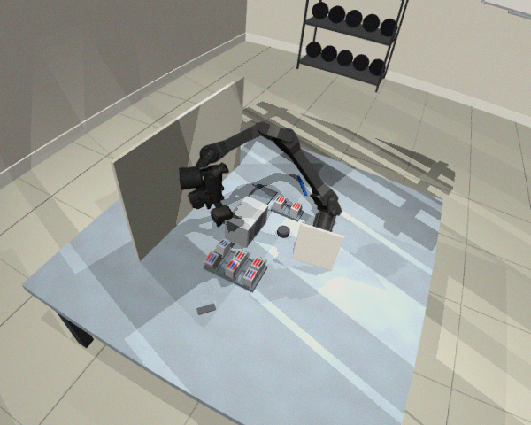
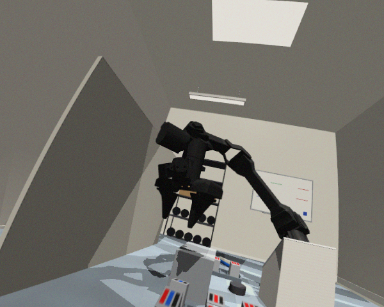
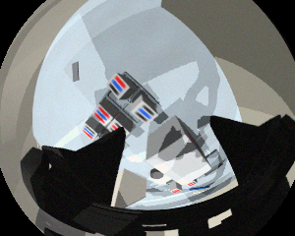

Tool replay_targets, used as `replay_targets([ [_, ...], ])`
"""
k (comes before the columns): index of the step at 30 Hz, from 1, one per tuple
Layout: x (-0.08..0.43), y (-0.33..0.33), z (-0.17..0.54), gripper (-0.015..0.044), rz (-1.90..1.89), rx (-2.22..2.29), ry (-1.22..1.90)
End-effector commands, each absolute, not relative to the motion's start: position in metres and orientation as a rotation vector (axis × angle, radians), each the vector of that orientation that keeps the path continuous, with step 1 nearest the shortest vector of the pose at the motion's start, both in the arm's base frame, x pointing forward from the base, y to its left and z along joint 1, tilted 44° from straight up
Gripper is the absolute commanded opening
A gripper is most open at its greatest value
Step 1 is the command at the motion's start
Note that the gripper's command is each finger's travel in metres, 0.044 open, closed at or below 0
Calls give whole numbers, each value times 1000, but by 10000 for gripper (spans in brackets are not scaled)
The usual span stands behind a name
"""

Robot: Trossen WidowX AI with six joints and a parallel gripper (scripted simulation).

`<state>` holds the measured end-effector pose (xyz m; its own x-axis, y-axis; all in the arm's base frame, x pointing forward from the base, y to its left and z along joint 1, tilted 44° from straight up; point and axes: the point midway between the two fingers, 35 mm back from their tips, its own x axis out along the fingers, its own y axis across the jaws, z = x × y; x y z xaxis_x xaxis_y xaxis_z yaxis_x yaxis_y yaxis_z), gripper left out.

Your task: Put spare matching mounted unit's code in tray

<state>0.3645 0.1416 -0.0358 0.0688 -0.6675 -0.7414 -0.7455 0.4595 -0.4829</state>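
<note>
Top view: the arm reaches over the grey unit (image 1: 246, 220) in the middle of the desk (image 1: 329, 320), the gripper (image 1: 219, 208) hanging just above the unit's wall side, next to the tall panel (image 1: 165, 182). Its fingers (image 2: 167, 198) are spread wide and hold nothing; the exterior view shows both tips pointing down with clear air between them.

This looks like the inspection step: the wrist camera needs a look at the unit's back to read the code. In the wrist view the unit's block sits low in the middle, but no printed code can be made out there yet.

The spares wait in two groups: a rack of six (image 1: 234, 264) in front of the unit, each with coloured stripes on top, and a pair (image 1: 288, 206) behind it. The dark tray (image 1: 262, 190) sits beside that pair, with no spare in it that I can make out.

Next move, by my read: get the camera facing the back face squarely, read the stripes, then swing to the matching spare and come down on it with the fingers wide.
</note>
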Motion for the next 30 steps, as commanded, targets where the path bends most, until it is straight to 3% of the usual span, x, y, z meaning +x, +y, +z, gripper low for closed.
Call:
replay_targets([
  [1,342,174,-94,440,465,-1561,1671],
  [5,330,185,-120,440,640,-1701,1668],
  [14,330,185,-120,440,640,-1701,1668],
  [20,337,152,-140,300,637,-1703,1669],
  [30,337,149,-142,300,637,-1703,1669],
])
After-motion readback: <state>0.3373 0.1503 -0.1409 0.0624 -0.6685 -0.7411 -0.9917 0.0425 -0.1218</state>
